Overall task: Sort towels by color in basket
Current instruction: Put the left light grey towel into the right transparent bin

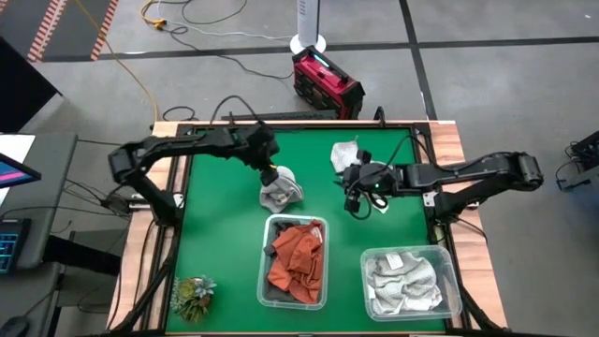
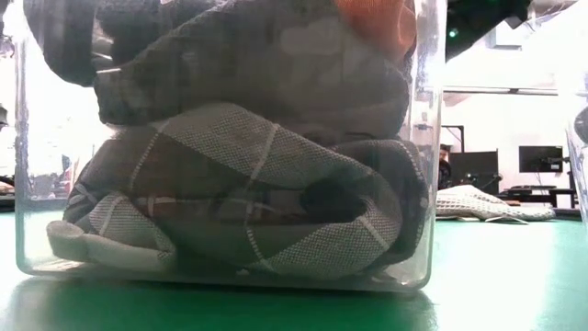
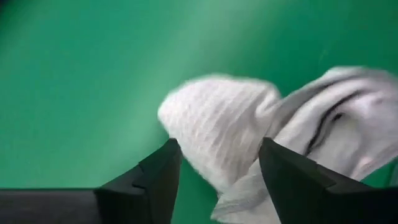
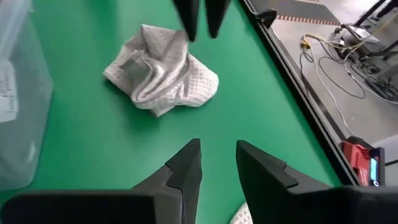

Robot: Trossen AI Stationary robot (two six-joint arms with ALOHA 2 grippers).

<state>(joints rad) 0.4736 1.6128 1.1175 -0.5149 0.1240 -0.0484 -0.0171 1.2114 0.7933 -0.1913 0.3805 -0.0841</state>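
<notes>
1. Two dark fingers (image 3: 158, 180) of the left gripper (image 1: 270, 174) stand spread over the light grey towel (image 1: 280, 192), which lies crumpled on the green mat just beyond the far rim of the orange-towel bin (image 1: 296, 261); nothing is pinched between them.
2. Across from that bin, toward the right arm, the right gripper (image 1: 354, 199) hovers over bare mat with its fingers partly apart and empty (a white cloth (image 1: 344, 154) lies farther back, by the mat's far edge).
3. Sorted so far, judging by what lies in them: rust-orange towels (image 1: 298, 266) with a dark cloth in the orange-towel bin, pale grey ones in the clear bin (image 1: 410, 281) beside it.
4. Risk: the towel is a loose heap, so a shallow close would likely catch one fold, leaving the rest to trail and snag the orange-towel bin's rim on the way across.
5. Risk: the direct route to the clear bin passes right by the right gripper, so the arms could meet.
6. Room: open mat lies on the left of the orange-towel bin, apart from the plant tuft (image 1: 192, 298) near the front corner; the raised table frame (image 1: 187, 129) bounds the far side.
</notes>
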